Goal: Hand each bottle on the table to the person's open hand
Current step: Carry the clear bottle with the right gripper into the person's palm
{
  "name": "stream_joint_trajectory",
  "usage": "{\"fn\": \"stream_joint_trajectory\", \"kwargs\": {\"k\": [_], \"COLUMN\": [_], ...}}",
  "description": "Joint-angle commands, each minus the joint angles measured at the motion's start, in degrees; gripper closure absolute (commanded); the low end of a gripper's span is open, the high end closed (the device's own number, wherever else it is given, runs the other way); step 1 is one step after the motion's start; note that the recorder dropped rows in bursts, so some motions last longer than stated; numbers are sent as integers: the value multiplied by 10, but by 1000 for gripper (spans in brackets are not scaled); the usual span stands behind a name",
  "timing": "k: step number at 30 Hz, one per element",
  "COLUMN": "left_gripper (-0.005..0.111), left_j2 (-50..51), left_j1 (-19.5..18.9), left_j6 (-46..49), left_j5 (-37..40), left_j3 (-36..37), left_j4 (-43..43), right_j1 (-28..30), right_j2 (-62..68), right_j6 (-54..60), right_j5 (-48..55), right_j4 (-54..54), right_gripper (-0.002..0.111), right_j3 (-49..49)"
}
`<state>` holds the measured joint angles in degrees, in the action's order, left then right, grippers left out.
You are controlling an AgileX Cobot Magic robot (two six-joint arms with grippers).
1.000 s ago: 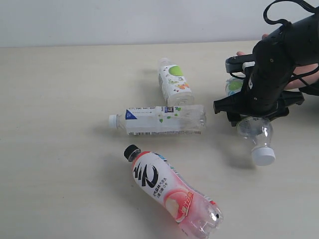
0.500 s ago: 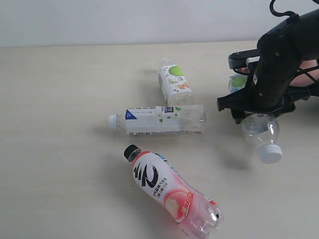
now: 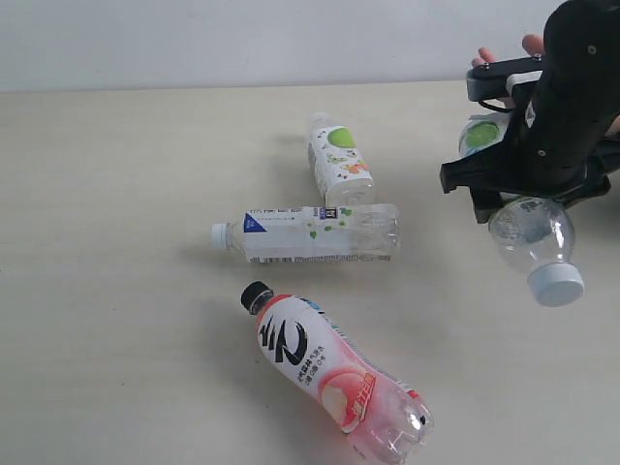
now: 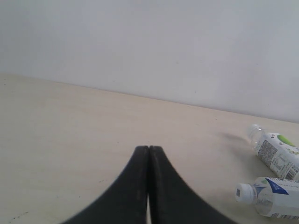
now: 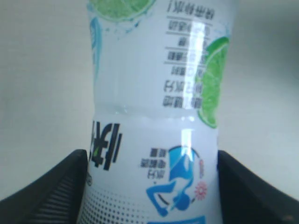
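My right gripper (image 3: 524, 191) is shut on a lime-labelled, white-capped bottle (image 3: 534, 235) and holds it above the table (image 3: 116, 194) at the right, cap tilted down toward the front. In the right wrist view this bottle (image 5: 154, 107) fills the space between the black fingers (image 5: 51, 189). Fingertips of the person's hand (image 3: 531, 44) show just behind the arm. Three bottles lie on the table: a green-and-orange labelled one (image 3: 339, 161), a blue-labelled one (image 3: 308, 233) and a pink one with a black cap (image 3: 334, 372). My left gripper (image 4: 148, 148) is shut and holds nothing, high over bare table.
A pale wall (image 3: 242, 39) runs along the table's far edge. In the left wrist view the green-labelled bottle (image 4: 276, 156) and the blue-labelled bottle (image 4: 271, 201) lie off to one side of the gripper.
My right gripper has carried the lime-labelled bottle up and to the right, toward the person's hand, whose fingertips now show above the arm. The three lying bottles have not moved.
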<state>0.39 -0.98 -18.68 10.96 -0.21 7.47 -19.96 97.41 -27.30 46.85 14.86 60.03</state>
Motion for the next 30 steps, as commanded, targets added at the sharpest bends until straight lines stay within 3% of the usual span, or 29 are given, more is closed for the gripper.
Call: {"fn": "stream_joint_trajectory", "kwargs": {"k": [1, 30], "left_gripper": [107, 107], "left_j2": [-4, -4], "left_j1": [-1, -1], "left_j6": [0, 0], "left_j5": [-3, -3], "left_j3": [2, 2], "left_j4": [-3, -3], "right_j1": [-1, -1], "right_j2": [-21, -267], "right_j6": [29, 117], "right_j5": [26, 111], "right_j4": [-10, -46], "right_gripper": [108, 108], "right_j3": [3, 3]}}
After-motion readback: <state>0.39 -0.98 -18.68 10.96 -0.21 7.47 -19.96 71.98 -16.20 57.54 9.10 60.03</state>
